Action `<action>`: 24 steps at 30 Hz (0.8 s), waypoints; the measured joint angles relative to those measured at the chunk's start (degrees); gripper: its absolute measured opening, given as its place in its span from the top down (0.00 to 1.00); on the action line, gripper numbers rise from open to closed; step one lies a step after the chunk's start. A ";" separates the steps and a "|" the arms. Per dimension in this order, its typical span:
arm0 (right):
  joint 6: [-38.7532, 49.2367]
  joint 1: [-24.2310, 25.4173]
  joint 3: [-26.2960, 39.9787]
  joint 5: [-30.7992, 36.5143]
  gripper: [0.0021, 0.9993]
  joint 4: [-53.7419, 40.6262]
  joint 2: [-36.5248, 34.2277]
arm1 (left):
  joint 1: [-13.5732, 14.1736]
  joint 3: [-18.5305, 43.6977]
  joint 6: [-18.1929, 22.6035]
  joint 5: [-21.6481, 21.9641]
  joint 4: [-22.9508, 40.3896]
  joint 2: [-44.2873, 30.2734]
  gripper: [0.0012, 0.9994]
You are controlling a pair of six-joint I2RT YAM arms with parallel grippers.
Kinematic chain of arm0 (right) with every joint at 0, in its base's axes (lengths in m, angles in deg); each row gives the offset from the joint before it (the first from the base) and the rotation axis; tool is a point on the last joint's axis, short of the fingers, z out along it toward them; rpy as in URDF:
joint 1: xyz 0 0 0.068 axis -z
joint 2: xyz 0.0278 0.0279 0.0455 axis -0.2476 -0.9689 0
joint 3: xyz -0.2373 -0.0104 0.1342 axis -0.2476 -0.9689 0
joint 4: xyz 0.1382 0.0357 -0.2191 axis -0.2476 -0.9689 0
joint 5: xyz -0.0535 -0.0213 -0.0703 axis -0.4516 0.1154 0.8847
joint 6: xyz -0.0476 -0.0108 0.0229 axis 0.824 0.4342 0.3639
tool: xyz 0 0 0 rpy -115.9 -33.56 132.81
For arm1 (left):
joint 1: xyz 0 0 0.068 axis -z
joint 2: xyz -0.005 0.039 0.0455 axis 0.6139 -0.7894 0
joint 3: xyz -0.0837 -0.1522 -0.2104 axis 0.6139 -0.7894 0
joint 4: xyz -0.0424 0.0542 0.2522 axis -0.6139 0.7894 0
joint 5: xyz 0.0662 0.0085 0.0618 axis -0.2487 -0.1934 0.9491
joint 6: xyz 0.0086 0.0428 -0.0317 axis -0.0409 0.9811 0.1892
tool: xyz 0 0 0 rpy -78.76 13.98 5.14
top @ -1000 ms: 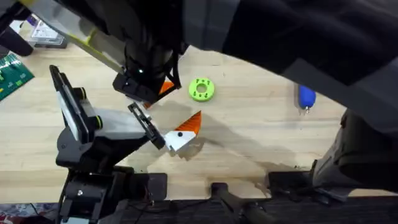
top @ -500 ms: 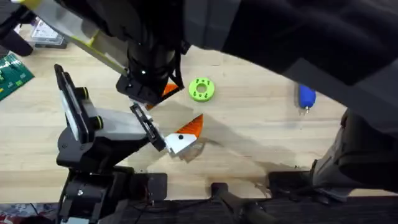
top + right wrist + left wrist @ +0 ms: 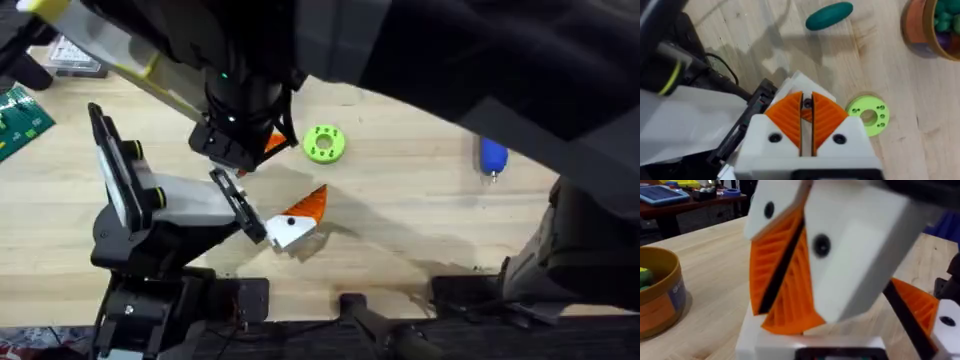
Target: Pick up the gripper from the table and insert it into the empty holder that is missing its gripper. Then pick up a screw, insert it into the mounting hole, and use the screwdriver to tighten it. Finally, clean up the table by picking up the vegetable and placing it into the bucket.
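Right wrist: fingers (image 3: 807,117) nearly closed, holding nothing visible.

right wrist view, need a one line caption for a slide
Orange-padded fingers nearly closed above the wooden table, with a green disc, a teal vegetable and a bucket beyond.

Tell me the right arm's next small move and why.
Probably ease the right gripper, nearly closed with nothing visible in it, down toward the large black-and-grey holder. The small white-and-orange finger piece appears to rest against the end of the holder.
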 joint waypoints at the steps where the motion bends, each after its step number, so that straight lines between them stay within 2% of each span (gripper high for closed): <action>1: -0.14 -0.01 0.00 0.09 0.87 -0.04 0.04 | 0.03 0.00 0.00 0.03 0.00 0.01 0.01; 11: -0.70 0.41 0.38 2.52 0.41 -1.49 0.33 | 0.01 0.02 0.26 0.76 -0.09 0.00 0.01; 15: -0.93 0.55 1.46 3.00 0.26 -2.17 0.33 | 0.01 0.00 0.70 0.85 -0.11 0.07 0.01; 18: -0.99 0.47 2.81 2.89 0.19 -2.30 0.33 | 0.03 0.00 0.97 0.91 -0.11 0.07 0.01; 21: -1.08 0.35 3.53 2.72 0.03 -2.37 0.39 | 0.02 0.01 1.14 0.94 -0.11 0.06 0.01; 24: -1.09 0.35 3.63 2.66 0.00 -2.60 0.58 | 0.03 0.00 1.17 0.95 -0.11 0.07 0.01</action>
